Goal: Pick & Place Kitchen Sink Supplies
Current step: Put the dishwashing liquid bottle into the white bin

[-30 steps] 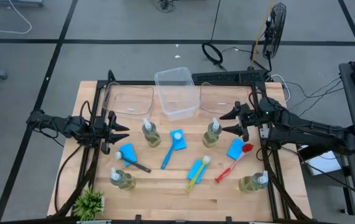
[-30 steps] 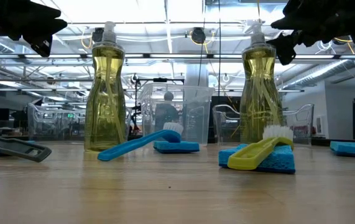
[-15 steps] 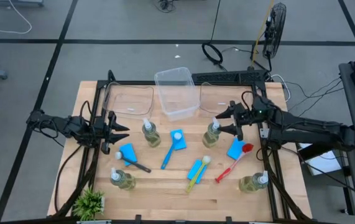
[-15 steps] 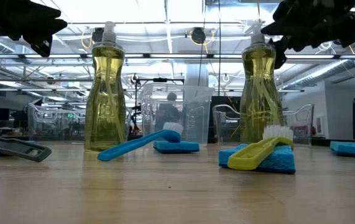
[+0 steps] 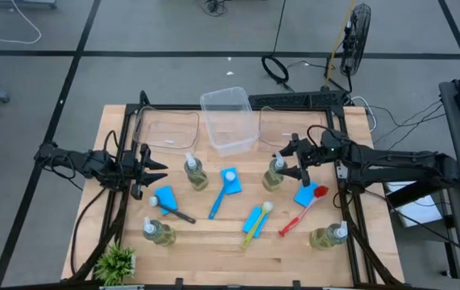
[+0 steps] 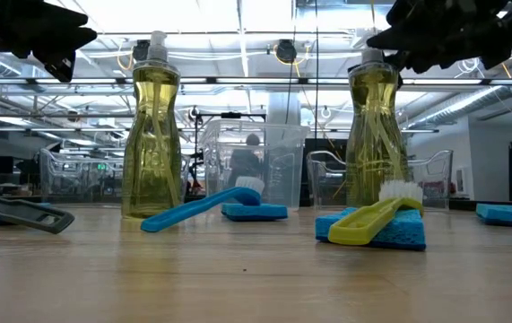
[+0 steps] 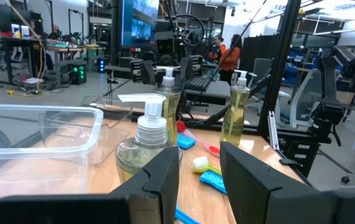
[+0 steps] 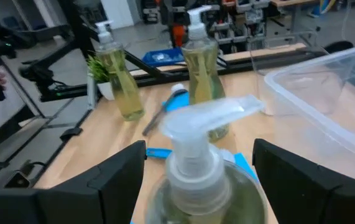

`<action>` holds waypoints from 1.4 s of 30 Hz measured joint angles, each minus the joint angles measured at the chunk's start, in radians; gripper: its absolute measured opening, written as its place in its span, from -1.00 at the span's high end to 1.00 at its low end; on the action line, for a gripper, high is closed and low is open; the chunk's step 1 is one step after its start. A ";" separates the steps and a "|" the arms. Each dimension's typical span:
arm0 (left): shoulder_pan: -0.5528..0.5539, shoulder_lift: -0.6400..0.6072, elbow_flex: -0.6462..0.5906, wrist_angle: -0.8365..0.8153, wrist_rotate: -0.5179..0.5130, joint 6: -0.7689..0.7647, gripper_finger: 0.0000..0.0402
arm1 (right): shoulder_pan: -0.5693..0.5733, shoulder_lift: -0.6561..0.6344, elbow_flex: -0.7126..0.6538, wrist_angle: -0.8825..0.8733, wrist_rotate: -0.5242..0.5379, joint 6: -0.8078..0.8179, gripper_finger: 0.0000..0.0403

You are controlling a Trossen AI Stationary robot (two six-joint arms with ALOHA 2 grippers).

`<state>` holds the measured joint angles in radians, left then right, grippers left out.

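Note:
Four clear pump bottles of yellowish soap stand upright on the wooden table, and one of them (image 5: 275,172) is by my right gripper (image 5: 288,159). That gripper is open and level, a finger (image 8: 118,171) on each side of the bottle's white pump head (image 8: 193,134) without touching it. The others (image 5: 195,173) (image 5: 159,233) (image 5: 329,235) stand apart. Blue sponges (image 5: 165,197) (image 5: 304,193) and blue (image 5: 217,201), red (image 5: 302,214), black (image 5: 175,213) and yellow-green (image 5: 255,225) brushes lie flat. My left gripper (image 5: 159,169) waits at the left, open and holding nothing.
Three clear plastic bins (image 5: 230,121) (image 5: 167,129) (image 5: 290,125) stand along the table's far side. A small green plant (image 5: 117,262) sits at the near left corner. Black frame rails (image 5: 350,217) run along both sides of the table.
My right gripper has moved toward the table's left and a little down, coming up to the pump bottle until its fingers stand on either side of the pump head. The bottle has stayed upright in place.

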<state>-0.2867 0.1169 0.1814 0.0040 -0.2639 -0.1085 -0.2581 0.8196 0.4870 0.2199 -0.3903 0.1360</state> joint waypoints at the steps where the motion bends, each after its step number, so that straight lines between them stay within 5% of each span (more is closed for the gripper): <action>1: 0.000 0.000 0.000 0.000 0.000 0.000 0.40 | 0.000 0.005 0.000 0.000 0.001 0.000 -0.40; 10: 0.000 0.000 0.000 0.000 0.000 -0.001 0.40 | -0.001 0.028 0.000 0.001 0.005 0.000 -0.27; 25: 0.000 0.000 0.000 0.000 0.000 -0.004 0.40 | -0.001 0.028 0.000 0.096 0.009 -0.004 0.54; 42: 0.000 0.000 0.000 0.002 0.000 -0.214 0.40 | -0.002 0.029 -0.002 0.165 0.075 0.092 0.54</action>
<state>-0.2865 0.1168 0.1814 0.0062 -0.2638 -0.3227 -0.2596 0.8490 0.4847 0.3850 -0.3153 0.2280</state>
